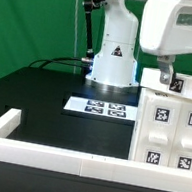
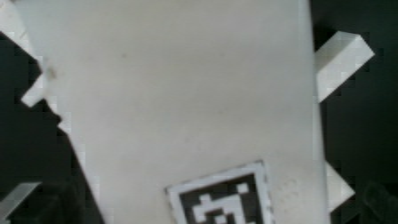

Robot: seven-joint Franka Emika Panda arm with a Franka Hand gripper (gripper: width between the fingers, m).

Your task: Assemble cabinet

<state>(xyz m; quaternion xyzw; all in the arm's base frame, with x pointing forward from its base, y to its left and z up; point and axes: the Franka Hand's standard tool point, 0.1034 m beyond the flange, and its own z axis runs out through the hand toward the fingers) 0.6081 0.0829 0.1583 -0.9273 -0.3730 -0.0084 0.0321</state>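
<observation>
The cabinet [image 1: 170, 127], a large white boxy body with several black-and-white tags on its drawer blocks, stands at the exterior view's right. My gripper [image 1: 164, 75] comes down from above onto the cabinet's top edge at its near left corner and is open there. In the wrist view a white cabinet face [image 2: 178, 100] fills the picture very close up, tilted, with one tag [image 2: 226, 201] on it. My fingertips are at the bottom corners, either side of this face.
The marker board [image 1: 97, 108] lies flat in front of the robot base [image 1: 113, 61]. Long white border rails run along the front [image 1: 83, 164] and the left corner [image 1: 0, 126]. Black table and a green backdrop surround them.
</observation>
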